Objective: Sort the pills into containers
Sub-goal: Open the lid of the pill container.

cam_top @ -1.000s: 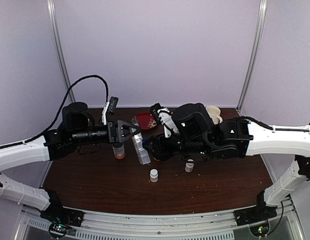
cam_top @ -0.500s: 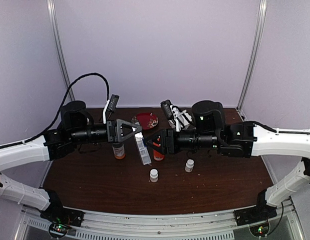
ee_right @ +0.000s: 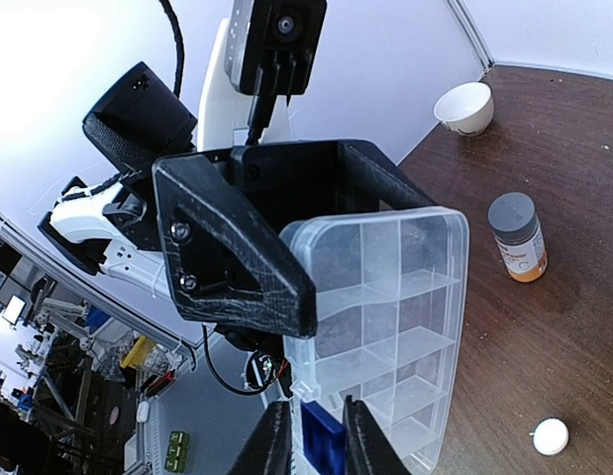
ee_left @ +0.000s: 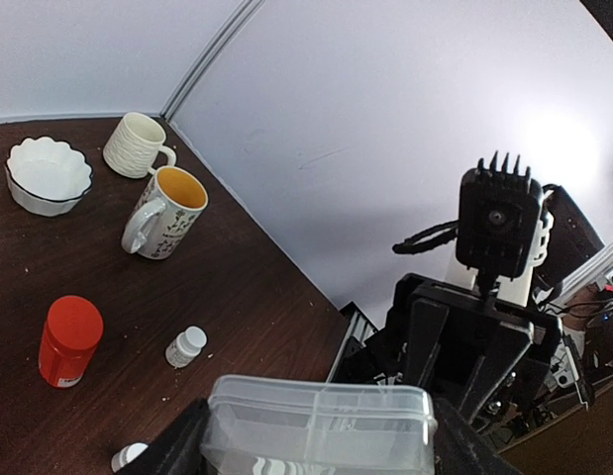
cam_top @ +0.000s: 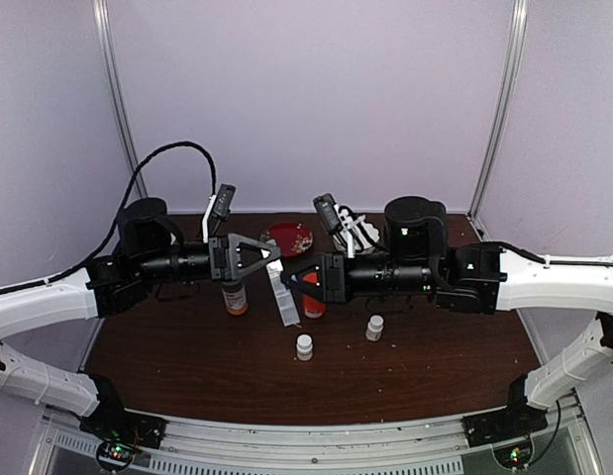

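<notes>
**Both arms reach inward, grippers nose to nose**

Left arm (cam_top: 49, 302) extends toward the middle with its forearm roughly level and the wrist in line. Left gripper (cam_top: 269, 259) points sideways at the other arm. Its jaws are spread wide and clamped on the pill box (ee_right: 385, 297), with one black finger (ee_right: 237, 247) on each side of it. Right arm (cam_top: 554, 277) mirrors this, forearm level and wrist straight. Right gripper (cam_top: 294, 280) faces the left one, tips just below and ahead of the left tips. Right fingers (ee_right: 271, 445) sit close together with a narrow gap, at the box end nearest them. Contact can't be made out.
</notes>
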